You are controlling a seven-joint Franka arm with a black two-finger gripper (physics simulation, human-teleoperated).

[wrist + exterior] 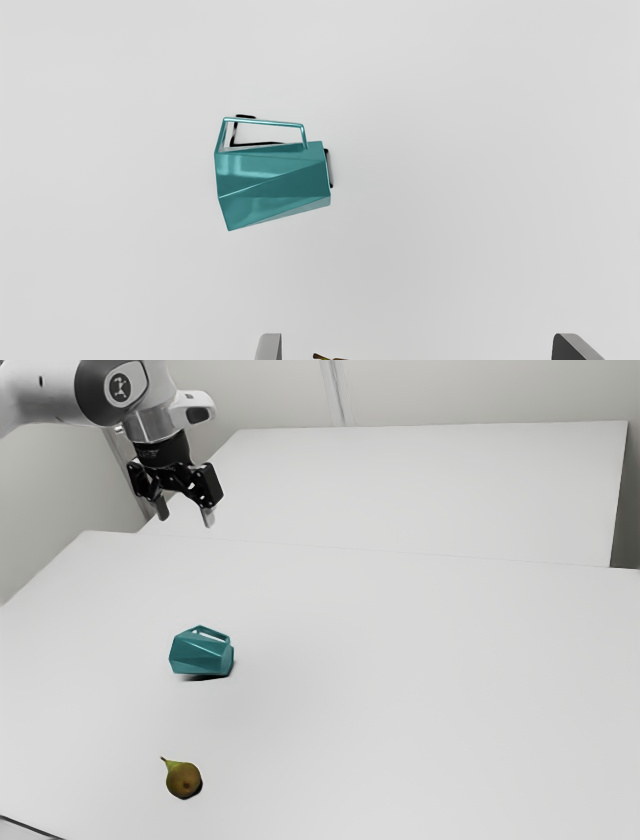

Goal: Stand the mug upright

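This is a plain room whose exact kind I cannot tell, though the robot arm [45,395] suggests a lab. Pale walls [480,390], one bearing a narrow upright strip [336,392], stand behind a broad white surface [420,690] and a second white slab [430,485].

Teal mug [201,652] on its side w/ handle up.

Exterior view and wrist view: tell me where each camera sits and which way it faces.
Exterior view: beside the white arm, looking down across the white table; arm and black end effector show at the view's upper left.
Wrist view: on the end effector, facing down at the tipped teal faceted mug; both fingertips show at the bottom edge.
Shared: table, mug and brown-green pear.
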